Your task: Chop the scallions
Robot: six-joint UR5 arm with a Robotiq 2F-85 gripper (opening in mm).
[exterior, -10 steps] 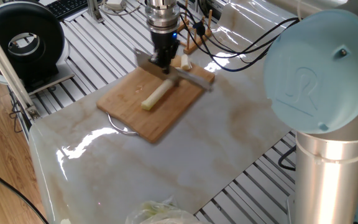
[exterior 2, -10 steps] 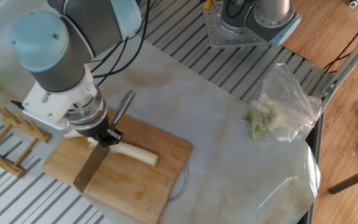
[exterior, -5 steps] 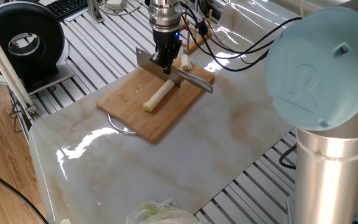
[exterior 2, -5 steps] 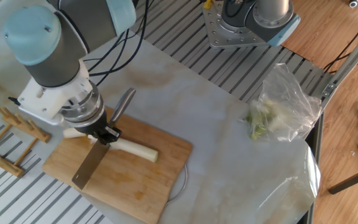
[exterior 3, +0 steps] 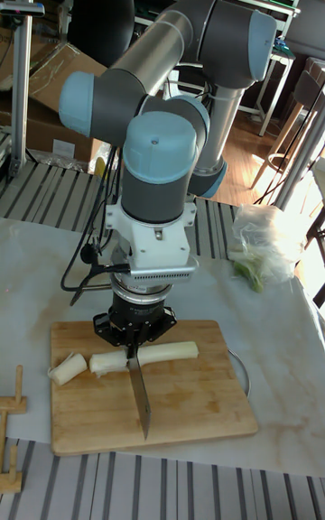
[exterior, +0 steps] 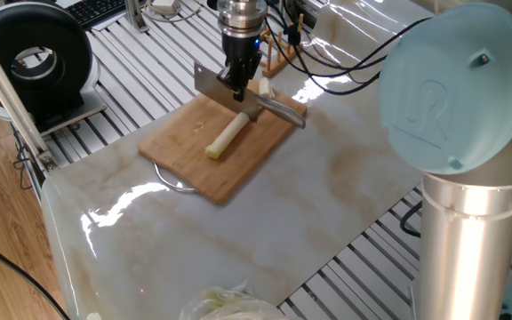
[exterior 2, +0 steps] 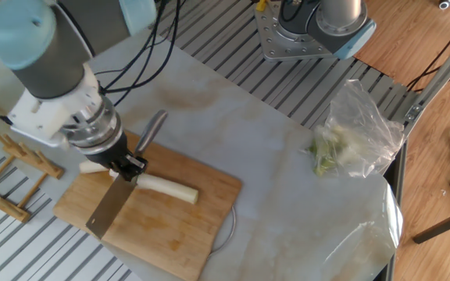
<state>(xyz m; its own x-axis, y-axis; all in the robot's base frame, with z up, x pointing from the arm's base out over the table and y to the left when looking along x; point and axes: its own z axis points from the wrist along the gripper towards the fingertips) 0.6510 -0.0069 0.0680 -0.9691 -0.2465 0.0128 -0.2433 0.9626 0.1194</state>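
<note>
A wooden cutting board (exterior: pixel 194 156) (exterior 2: pixel 170 234) (exterior 3: pixel 190 412) lies on the marble sheet. On it is the scallions' long cream stalk (exterior: pixel 225 135) (exterior 2: pixel 168 188) (exterior 3: pixel 170 351). Cut chunks (exterior: pixel 263 86) (exterior 2: pixel 92 166) (exterior 3: pixel 65 368) lie past its end. My gripper (exterior: pixel 238 82) (exterior 2: pixel 129 165) (exterior 3: pixel 134 341) is shut on a knife (exterior: pixel 216 89) (exterior 2: pixel 108 209) (exterior 3: pixel 141 398). The blade hangs just above the board, across the stalk's cut end. In the tall fixed view the blade hides where the stalk ends.
A clear bag of leafy greens (exterior 2: pixel 354 136) (exterior 3: pixel 266 245) lies at the sheet's far side. A wooden rack (exterior 2: pixel 14 168) (exterior 3: pixel 11 448) stands beside the board. A black round device (exterior: pixel 34 58) and the arm's base (exterior 2: pixel 311 27) sit off the sheet.
The gripper has kept the knife at the stalk. The stalk and chunks have stayed where they were.
</note>
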